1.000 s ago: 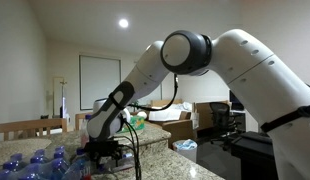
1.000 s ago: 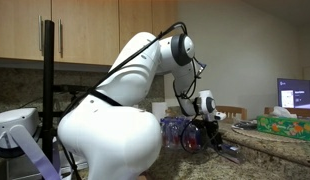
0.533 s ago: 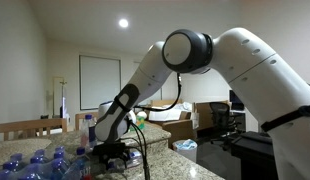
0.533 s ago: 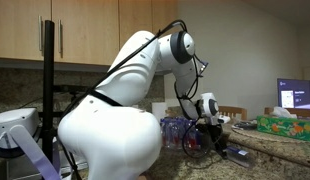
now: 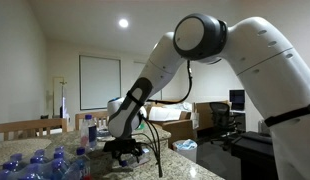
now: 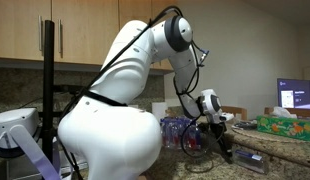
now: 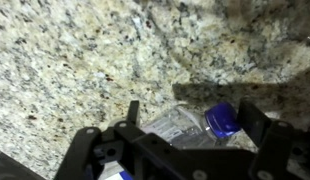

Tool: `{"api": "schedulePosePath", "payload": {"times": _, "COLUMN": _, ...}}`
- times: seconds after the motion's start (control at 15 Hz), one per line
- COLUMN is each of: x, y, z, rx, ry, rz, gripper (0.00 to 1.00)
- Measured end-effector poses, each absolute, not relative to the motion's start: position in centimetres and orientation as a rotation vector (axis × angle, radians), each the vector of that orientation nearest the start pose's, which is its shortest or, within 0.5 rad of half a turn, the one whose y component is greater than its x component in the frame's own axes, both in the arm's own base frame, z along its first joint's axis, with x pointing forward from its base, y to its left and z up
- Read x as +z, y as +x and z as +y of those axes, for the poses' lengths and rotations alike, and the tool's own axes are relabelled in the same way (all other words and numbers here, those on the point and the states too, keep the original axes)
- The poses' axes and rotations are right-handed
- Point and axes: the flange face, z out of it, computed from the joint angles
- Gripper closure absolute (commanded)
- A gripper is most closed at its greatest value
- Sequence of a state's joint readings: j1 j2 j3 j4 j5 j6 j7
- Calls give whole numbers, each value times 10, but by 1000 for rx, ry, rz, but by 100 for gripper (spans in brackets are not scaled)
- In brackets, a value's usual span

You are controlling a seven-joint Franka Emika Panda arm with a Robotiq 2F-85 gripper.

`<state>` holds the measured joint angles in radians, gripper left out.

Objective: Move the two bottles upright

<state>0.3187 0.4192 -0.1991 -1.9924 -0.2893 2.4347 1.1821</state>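
A: Pincer state to be logged?
B: The pincer [image 7: 190,118] is recorded as released. In the wrist view the jaws are spread wide and nothing is clasped.
A: And the task's thing?
B: One bottle [image 7: 178,126] is found lying on its side on the counter [image 7: 75,50], directly beneath the pincer, between the two fingers [image 7: 257,128]. Its blue cap [image 7: 223,120] is turned toward one finger, close beside it. The clear body runs back under the pincer's frame and is partly hidden there. Contact between fingers and bottle cannot be told.
A: The second bottle?
B: It cannot be picked out with certainty in any view.
A: Anything else noted?
B: In an exterior view a bundle [image 5: 35,163] of blue-capped bottles is seen near the pincer, off to one side, on the same surface. The pincer is held low, just above the counter, in both exterior views.
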Motion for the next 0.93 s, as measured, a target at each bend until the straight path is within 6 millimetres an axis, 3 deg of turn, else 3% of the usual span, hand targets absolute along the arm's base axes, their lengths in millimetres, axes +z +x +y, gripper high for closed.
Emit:
{"api": "schedulePosePath", "payload": {"times": 0.4, "x": 293, "y": 586, "z": 71, "rx": -346, "ry": -2926, "rz": 1481, "gripper": 0}}
{"api": "schedulePosePath", "payload": {"times": 0.93, "x": 278, "y": 575, "z": 46, "rx": -417, "ry": -2736, "rz": 1532, "gripper": 0}}
